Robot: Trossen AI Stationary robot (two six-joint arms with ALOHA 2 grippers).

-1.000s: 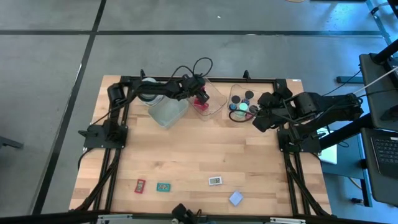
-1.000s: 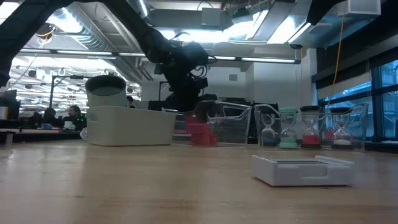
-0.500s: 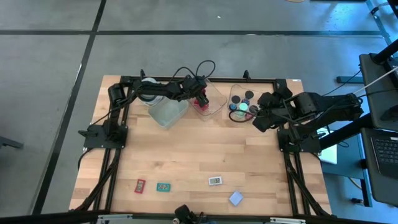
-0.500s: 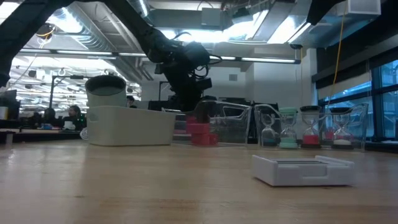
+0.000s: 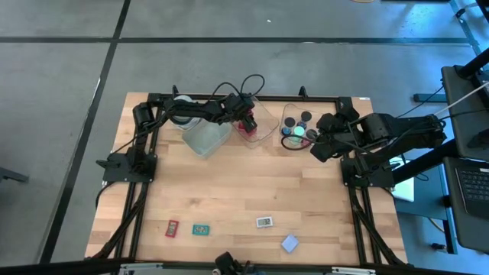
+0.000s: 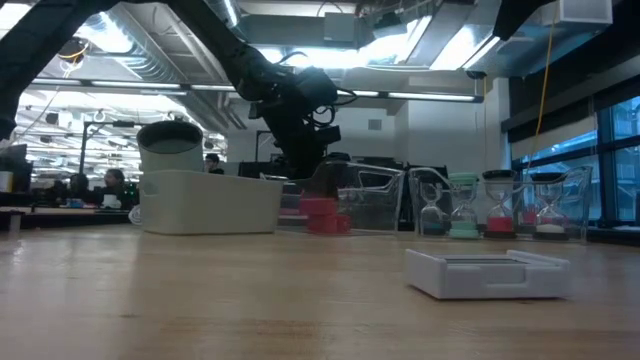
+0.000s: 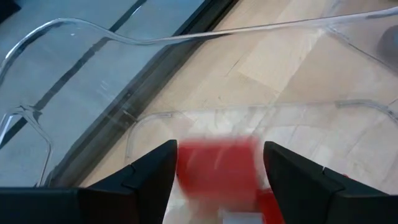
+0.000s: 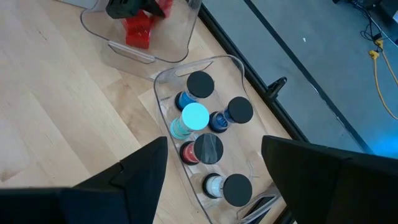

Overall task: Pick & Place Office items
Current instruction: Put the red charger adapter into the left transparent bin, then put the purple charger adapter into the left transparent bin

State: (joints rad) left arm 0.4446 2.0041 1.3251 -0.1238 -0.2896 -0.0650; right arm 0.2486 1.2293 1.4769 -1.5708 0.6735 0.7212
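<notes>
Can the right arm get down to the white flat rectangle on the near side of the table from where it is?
Probably yes. The right gripper hangs by the tray of cylinders, and only bare tabletop lies between it and the white rectangle.

Robotics lab, open industrial hall, exposed ceiling ducts (image 6: 150,50), strip lights, distant workstations, concrete floor (image 5: 61,76)

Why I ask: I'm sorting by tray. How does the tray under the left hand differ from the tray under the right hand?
The left hand hangs over a clear tray holding red blocks; its fingers stand apart around one block. The right hand hangs above a clear tray of upright hourglass timers with dark or teal caps, touching none. Both trays are transparent.
</notes>
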